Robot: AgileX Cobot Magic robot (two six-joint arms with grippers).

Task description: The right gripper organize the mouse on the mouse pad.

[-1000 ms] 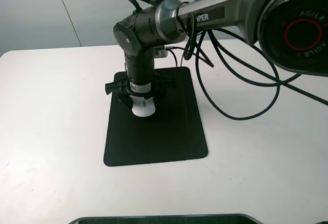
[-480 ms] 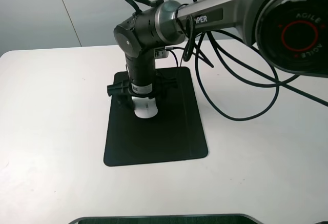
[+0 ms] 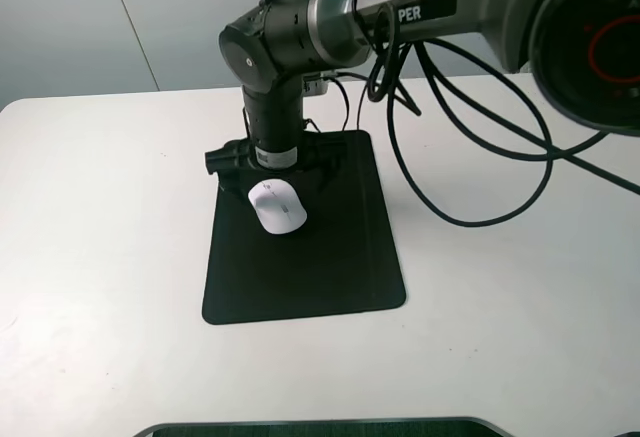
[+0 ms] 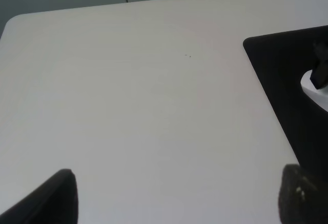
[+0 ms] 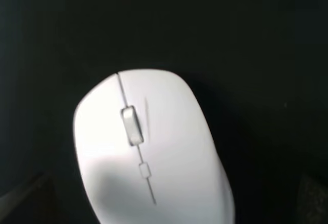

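The white mouse [image 3: 277, 207] lies flat on the upper middle of the black mouse pad [image 3: 330, 267]. My right gripper [image 3: 268, 162] hangs just above the mouse's far end, jaws spread wide and empty, not touching it. In the right wrist view the mouse [image 5: 148, 152] fills the middle, scroll wheel up, with the pad [image 5: 230, 29] all around it. One of the right gripper's fingertips [image 5: 313, 198] shows dimly in a corner. My left gripper [image 4: 177, 198] is open and empty over the bare table. It sees the pad's corner [image 4: 287, 80] and a sliver of the mouse [image 4: 311, 86].
The white table [image 3: 100, 257] surrounds the pad on all sides. Black cables [image 3: 470, 157] trail from the right arm over the table to the right of the pad. A dark edge [image 3: 320, 425] runs along the table's front.
My right gripper has opened and lifted off the mouse. The mouse now lies uncovered on the pad, a little nearer the front than before.
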